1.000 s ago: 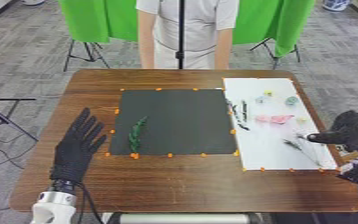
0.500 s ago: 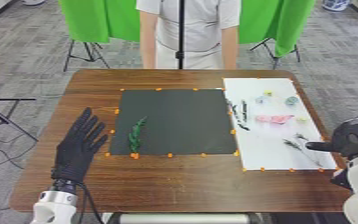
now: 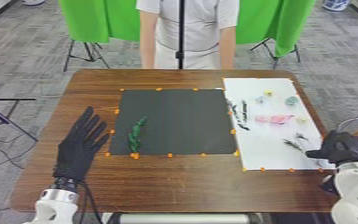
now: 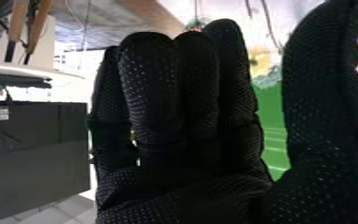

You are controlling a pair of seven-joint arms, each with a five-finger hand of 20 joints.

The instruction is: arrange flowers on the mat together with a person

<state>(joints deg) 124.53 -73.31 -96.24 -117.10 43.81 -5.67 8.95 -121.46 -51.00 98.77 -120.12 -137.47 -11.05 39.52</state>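
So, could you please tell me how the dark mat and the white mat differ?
The dark mat is wider, while the white mat is narrower and extends farther at both its near and far ends. The dark mat bears one green sprig; the white mat bears several pieces, including pink blooms. Both lie flat, with orange markers along their edges.

Dark green sprig (image 3: 135, 136), charcoal-black mat (image 3: 177, 122).

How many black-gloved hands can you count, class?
2: the left hand is left of the dark mat; the right hand is at the near right corner of the white mat.
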